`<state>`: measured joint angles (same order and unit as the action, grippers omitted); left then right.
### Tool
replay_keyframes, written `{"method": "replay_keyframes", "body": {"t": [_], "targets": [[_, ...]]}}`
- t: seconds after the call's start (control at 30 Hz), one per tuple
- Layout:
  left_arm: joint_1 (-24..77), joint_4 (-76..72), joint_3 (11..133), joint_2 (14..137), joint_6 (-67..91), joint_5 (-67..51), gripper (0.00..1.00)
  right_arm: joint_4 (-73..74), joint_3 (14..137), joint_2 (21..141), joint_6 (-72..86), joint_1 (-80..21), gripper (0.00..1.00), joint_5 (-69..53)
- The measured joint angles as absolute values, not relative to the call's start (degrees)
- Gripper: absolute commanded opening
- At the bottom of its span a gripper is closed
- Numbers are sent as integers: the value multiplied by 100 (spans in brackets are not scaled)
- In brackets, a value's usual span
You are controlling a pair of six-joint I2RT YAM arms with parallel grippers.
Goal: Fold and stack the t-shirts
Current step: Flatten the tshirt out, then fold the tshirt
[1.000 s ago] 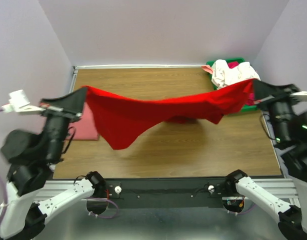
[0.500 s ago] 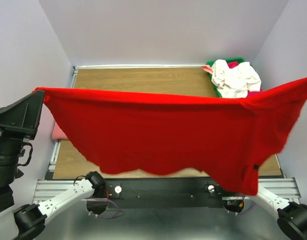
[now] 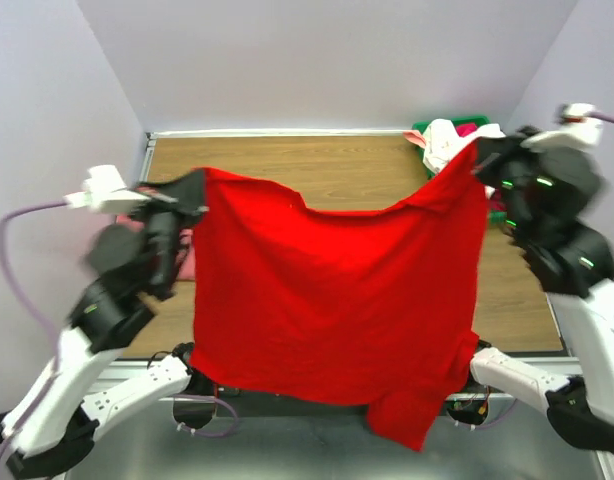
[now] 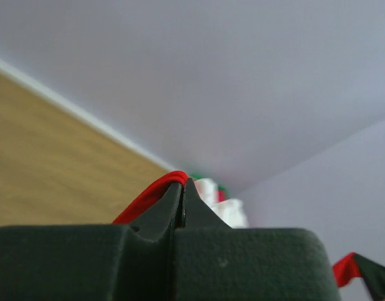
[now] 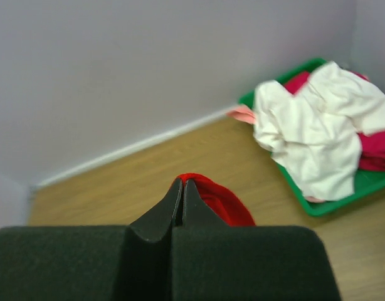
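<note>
The left end effector (image 3: 195, 186) and the right end effector (image 3: 477, 158), each clamped tight on an upper corner of the red t-shirt (image 3: 337, 290), hold it spread in the air over the counter (image 3: 327, 160), its lower edge hanging past the near side. I read this as the spreading step ahead of the first fold. My next move calls for lowering the shirt flat onto the wood, clear of the green tray (image 5: 362, 188) where the white t-shirt (image 5: 318, 138) and the magenta t-shirt (image 5: 377, 147) wait.

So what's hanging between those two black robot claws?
A bright red cloth t-shirt, pinched at its upper corners by the left gripper and right gripper, hanging spread out in the top view.
</note>
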<state>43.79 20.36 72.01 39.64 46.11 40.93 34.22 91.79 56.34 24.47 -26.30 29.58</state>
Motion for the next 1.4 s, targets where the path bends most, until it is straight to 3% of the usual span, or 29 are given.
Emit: {"method": "replay_keyframes", "body": {"t": [0.13,0.3,0.47,0.63,1.03,1.4], "targets": [[3811,1887,5959,4766,4954,4276,0,2980,8020,6410,2482,-2620,0,3651],[2202,720,4831,6694,4777,3317,0,2458,7164,7655,2624,-2309,0,3763],[1627,342,6047,9480,4473,2781,0,1903,7210,9085,2720,-1743,0,3400],[1559,128,7146,10805,4224,2475,0,1588,7780,10385,2703,-1463,0,3085],[1232,27,7467,11017,4016,2303,0,1389,7784,10503,2689,-1299,0,2591],[1223,-75,6031,9638,3992,2248,0,1743,6154,8143,2873,-1299,0,2034]]}}
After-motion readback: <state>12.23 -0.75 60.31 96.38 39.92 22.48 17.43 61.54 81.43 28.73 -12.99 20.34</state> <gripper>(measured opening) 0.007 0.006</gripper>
